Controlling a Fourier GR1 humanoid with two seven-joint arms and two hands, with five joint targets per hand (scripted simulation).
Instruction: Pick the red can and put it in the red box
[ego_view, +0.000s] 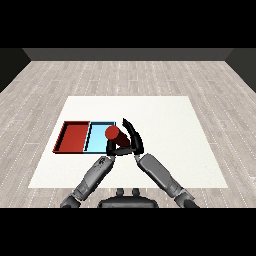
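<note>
The red can (113, 133) hangs tilted over the right end of the light blue tray (97, 138). My right hand (133, 139) is open beside it, fingers stretched out past its right side with a gap between. The red tray (75, 137) lies just left of the blue one with nothing in it. My left hand (110, 149) sits right below the can at the blue tray's near right corner, mostly hidden by the can and the right hand.
Both trays lie side by side on the left part of the white table (170, 130). The two forearms come together near the table's front middle. Grey wood floor surrounds the table.
</note>
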